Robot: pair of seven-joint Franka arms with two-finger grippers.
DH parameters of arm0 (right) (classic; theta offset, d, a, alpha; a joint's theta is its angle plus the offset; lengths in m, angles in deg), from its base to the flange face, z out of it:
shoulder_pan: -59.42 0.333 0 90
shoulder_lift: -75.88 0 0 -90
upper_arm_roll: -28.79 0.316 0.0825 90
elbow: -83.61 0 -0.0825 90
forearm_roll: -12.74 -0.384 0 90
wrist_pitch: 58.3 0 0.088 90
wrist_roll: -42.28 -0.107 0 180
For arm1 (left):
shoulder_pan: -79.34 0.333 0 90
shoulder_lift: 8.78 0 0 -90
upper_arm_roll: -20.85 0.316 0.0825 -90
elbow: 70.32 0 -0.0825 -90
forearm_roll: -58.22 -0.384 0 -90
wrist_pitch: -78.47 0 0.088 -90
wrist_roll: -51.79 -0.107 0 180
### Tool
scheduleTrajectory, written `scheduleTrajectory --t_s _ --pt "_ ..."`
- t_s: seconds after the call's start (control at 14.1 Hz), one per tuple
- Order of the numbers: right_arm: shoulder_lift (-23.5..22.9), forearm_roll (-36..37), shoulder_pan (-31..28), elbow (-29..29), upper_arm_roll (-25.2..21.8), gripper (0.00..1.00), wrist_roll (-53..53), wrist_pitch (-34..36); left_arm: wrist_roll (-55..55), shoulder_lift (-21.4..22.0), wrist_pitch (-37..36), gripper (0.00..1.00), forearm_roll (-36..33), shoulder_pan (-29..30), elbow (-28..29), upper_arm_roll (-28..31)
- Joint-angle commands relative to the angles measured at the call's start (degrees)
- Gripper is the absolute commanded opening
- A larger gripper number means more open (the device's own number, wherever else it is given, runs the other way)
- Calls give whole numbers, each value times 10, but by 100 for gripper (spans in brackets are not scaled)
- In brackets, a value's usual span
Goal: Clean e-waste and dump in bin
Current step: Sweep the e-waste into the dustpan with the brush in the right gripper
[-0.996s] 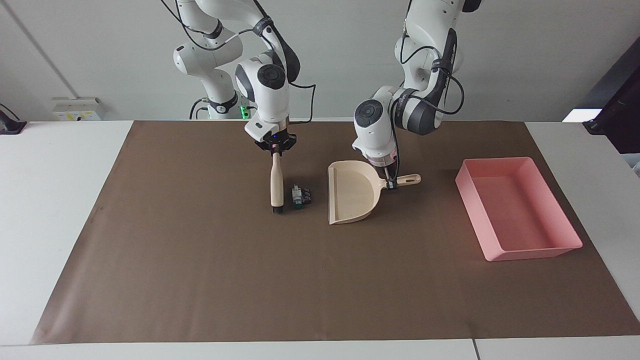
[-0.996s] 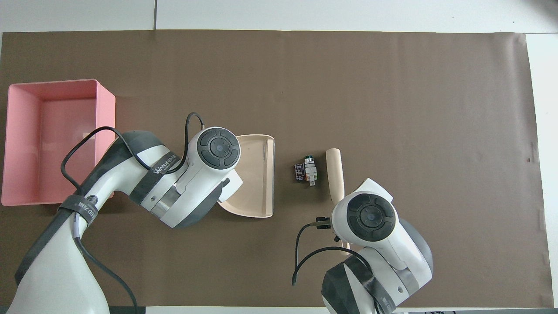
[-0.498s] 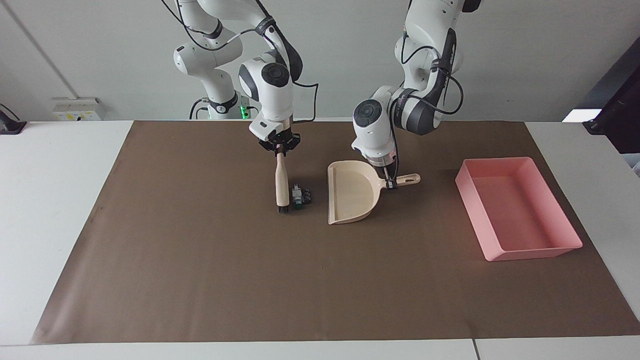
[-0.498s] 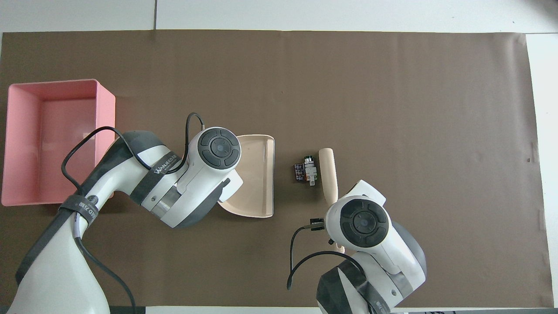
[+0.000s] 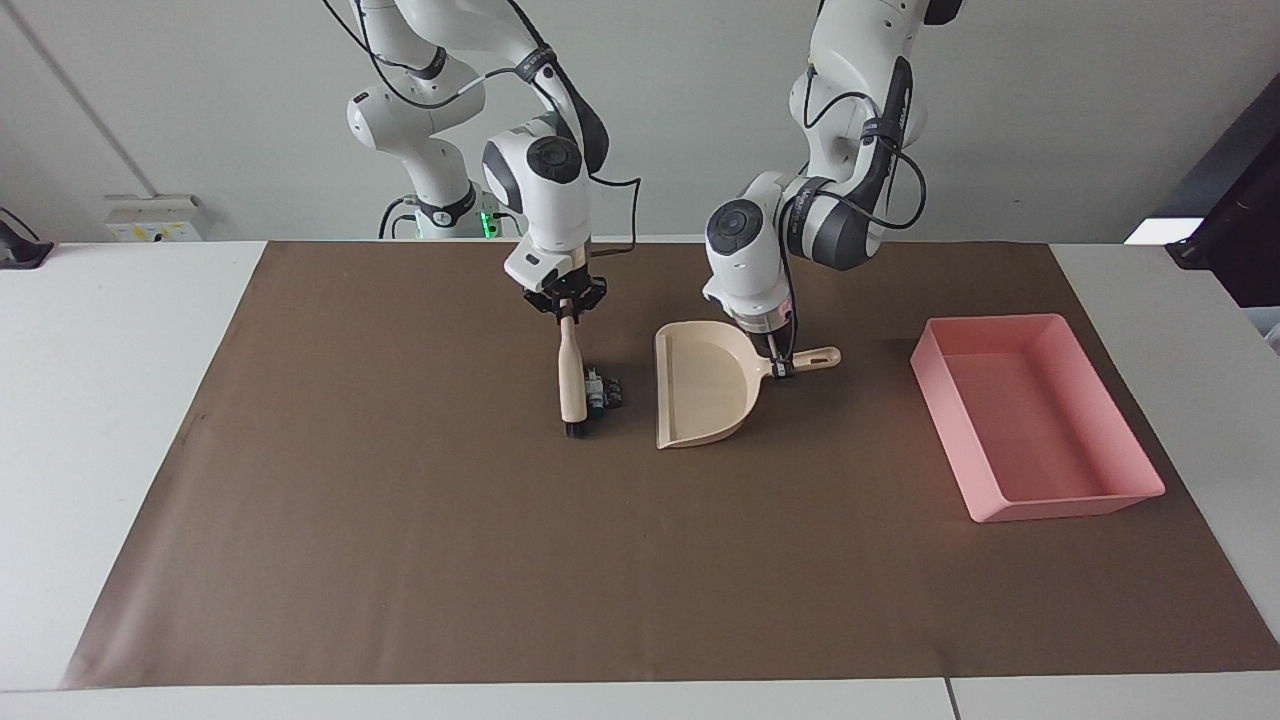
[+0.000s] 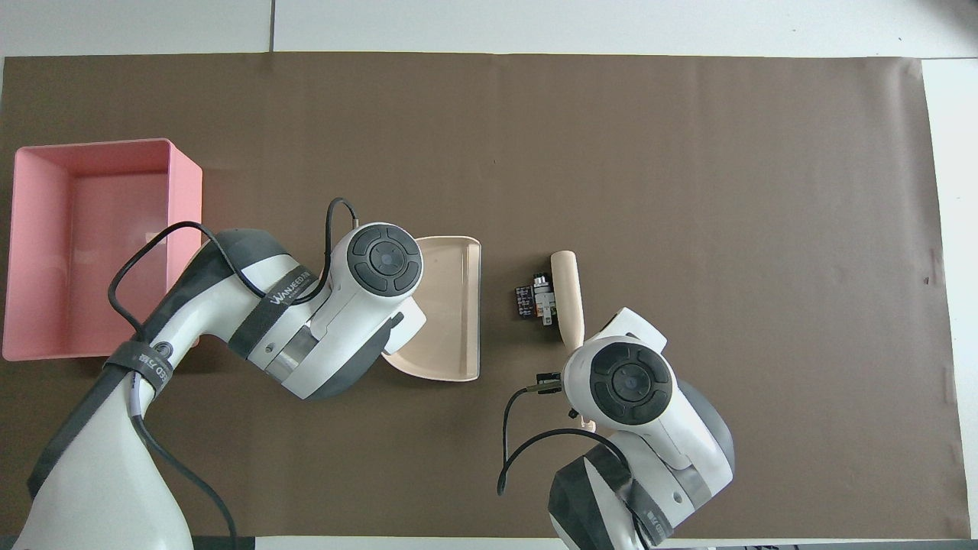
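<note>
While the e-waste (image 5: 603, 391), a tight cluster of tiny white, green and black bits, lies on the brown mat between brush (image 5: 572, 385) and dustpan (image 5: 703, 385), the right gripper (image 5: 567, 309) fingers pinch the brush handle; the brush, apart a second ago, now touches the cluster. Left gripper (image 5: 779, 368) fingers pinch the dustpan handle. The pink bin (image 5: 1040, 495) sits toward the left arm's end.

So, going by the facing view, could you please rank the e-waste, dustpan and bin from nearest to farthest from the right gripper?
From the right gripper, shut on the brush handle:
1. E-waste: against the brush head, just below the gripper.
2. Dustpan: mid-table, held by the left gripper.
3. Bin: at the left arm's end of the table.
</note>
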Motion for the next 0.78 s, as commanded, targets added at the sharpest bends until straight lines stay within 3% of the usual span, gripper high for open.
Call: scheduleTrajectory --t_s 0.0,0.14,0.71 --pt "-29 -7 29 18 -1 0 -17 -14 7 -1 -10 0 -9 -4 -2 5" --pt "-35 -34 36 29 0 0 -9 -16 6 -1 -10 0 -13 -2 -2 5" --pt "-58 -368 101 63 0 0 103 -113 7 -1 -13 0 -29 -3 -1 5"
